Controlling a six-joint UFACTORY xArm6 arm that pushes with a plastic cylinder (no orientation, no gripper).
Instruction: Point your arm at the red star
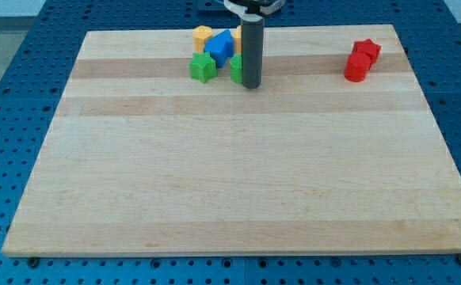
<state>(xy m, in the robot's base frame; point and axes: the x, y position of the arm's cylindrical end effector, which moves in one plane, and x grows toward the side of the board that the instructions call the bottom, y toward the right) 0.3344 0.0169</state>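
The red star lies near the board's top right corner, touching a red cylinder just below and left of it. My tip stands on the board at the top centre, far to the left of the red star. It is right beside a green block that the rod partly hides. A green star lies left of the tip. A blue block and a yellow block lie above it. Another yellow block peeks out behind the rod.
The wooden board lies on a blue perforated table. The block cluster sits close to the board's top edge.
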